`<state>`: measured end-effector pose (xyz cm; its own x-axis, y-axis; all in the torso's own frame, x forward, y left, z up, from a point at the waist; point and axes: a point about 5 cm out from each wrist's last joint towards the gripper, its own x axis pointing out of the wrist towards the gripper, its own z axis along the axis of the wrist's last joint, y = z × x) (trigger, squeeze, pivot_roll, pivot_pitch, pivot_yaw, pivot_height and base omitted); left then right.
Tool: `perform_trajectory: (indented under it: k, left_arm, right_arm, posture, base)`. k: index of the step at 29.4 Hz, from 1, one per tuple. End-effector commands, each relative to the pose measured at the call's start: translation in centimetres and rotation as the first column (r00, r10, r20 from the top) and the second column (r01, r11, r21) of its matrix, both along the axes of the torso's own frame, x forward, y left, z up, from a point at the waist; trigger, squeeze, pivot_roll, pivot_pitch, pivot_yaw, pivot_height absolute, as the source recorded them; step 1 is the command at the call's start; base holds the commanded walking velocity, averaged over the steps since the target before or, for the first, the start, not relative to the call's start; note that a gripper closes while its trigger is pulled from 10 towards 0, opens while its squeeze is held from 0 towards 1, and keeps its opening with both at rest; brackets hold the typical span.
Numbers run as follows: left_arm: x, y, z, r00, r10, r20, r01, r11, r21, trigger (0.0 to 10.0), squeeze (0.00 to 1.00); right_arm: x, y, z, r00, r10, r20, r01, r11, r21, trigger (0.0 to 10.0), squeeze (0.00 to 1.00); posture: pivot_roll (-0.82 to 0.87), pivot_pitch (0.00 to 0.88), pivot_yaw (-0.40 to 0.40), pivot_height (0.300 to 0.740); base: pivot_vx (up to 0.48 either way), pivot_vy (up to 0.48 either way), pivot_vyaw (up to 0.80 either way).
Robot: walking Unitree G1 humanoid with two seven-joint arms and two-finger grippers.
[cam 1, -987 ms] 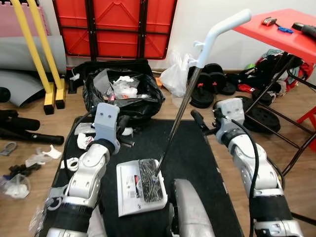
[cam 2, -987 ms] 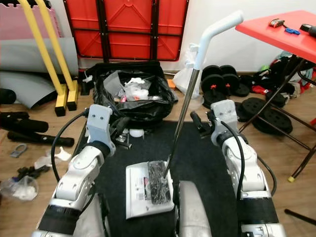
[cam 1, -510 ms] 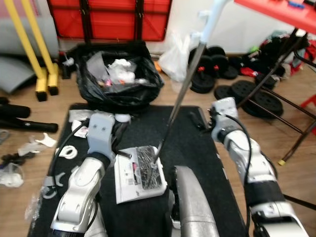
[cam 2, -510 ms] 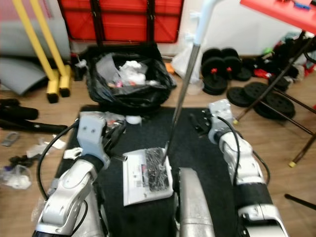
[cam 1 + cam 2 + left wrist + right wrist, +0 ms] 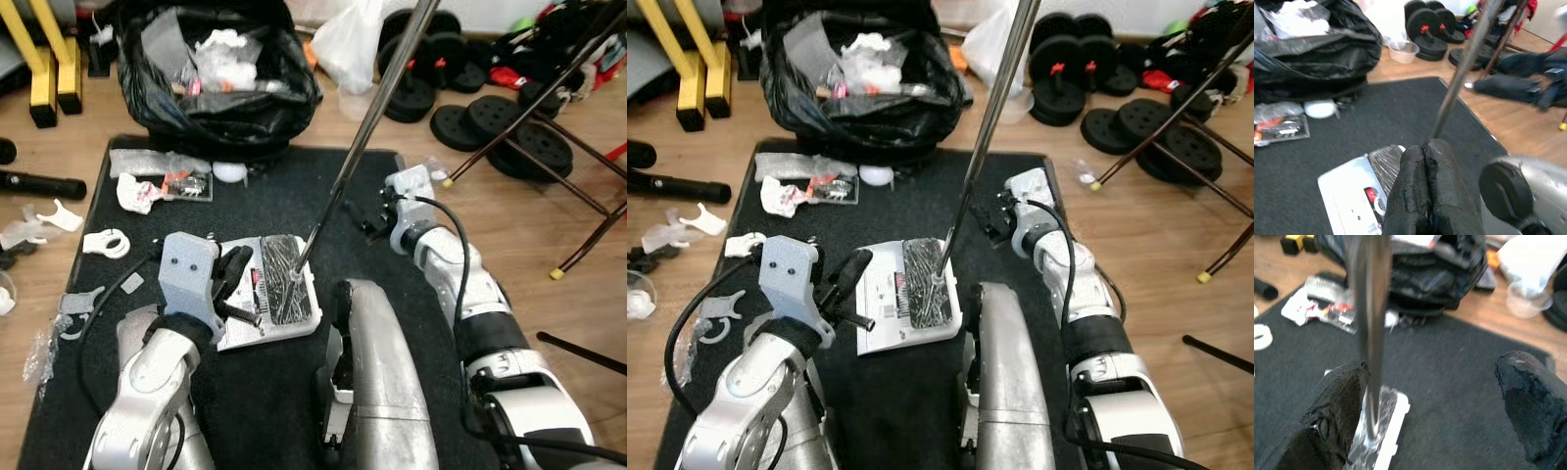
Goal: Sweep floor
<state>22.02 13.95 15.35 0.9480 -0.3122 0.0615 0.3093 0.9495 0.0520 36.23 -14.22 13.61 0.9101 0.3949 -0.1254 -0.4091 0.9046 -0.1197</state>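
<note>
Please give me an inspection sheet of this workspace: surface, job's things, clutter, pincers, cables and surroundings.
Surface: black mat on a wooden floor.
Job's things: broom head resting on a white printed tray; its metal pole leans away from the robot.
Clutter: wrappers and white scraps on the mat; full black trash bag.
Pincers: left pincer shut, beside the tray; right pincer open, the pole ahead of its fingers.
Cables: black cable along the right forearm.
Surroundings: weight plates, yellow stand.

Your head stereo looks steeply down at the black mat (image 5: pixel 294 196). Both wrist cams sit well above it, facing down at a slant; all share the broom pole (image 5: pixel 343 176).
</note>
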Motion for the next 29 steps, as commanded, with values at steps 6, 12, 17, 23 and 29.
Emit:
perform_trajectory:
  k: [6, 12, 17, 23, 29]
  left_arm:
    - [-2.2, -0.7, 0.3, 0.998, -0.057, -0.031, 0.057, 0.998, -0.004, 10.0, 0.00]
    - [-2.5, -0.8, 0.4, 0.998, -0.058, -0.039, 0.058, 0.998, -0.002, 10.0, 0.00]
    - [-2.6, -0.8, 0.4, 0.998, -0.057, -0.041, 0.057, 0.998, -0.001, 10.0, 0.00]
    - [-2.6, -0.9, 0.4, 0.998, -0.055, -0.044, 0.055, 0.998, -0.002, 10.0, 0.00]
    - [-2.6, -0.9, 0.4, 0.997, -0.055, -0.048, 0.055, 0.998, -0.004, 10.0, 0.00]
  right_arm:
    - [1.1, 2.8, 2.0, 0.987, 0.143, 0.074, -0.144, 0.990, -0.003, 10.0, 0.00]
    - [1.6, 3.9, 3.1, 0.977, 0.185, 0.105, -0.187, 0.982, 0.008, 10.0, 0.00]
    - [2.0, 4.5, 3.9, 0.978, 0.168, 0.127, -0.168, 0.986, -0.008, 10.0, 0.00]
    - [2.3, 4.7, 4.1, 0.982, 0.138, 0.130, -0.136, 0.990, -0.028, 10.0, 0.00]
    - [2.3, 5.0, 4.1, 0.980, 0.141, 0.142, -0.139, 0.990, -0.025, 1.1, 0.00]
  posture:
    - [-0.04, 0.381, -0.211, 0.350]
    - [-0.03, 0.384, -0.216, 0.325]
    - [-0.03, 0.381, -0.221, 0.325]
    - [-0.04, 0.368, -0.222, 0.325]
    - [-0.03, 0.368, -0.218, 0.325]
  base:
    - [0.000, 0.000, 0.00]
    - [0.000, 0.000, 0.00]
    - [0.000, 0.000, 0.00]
    - [0.000, 0.000, 0.00]
    - [0.000, 0.000, 0.00]
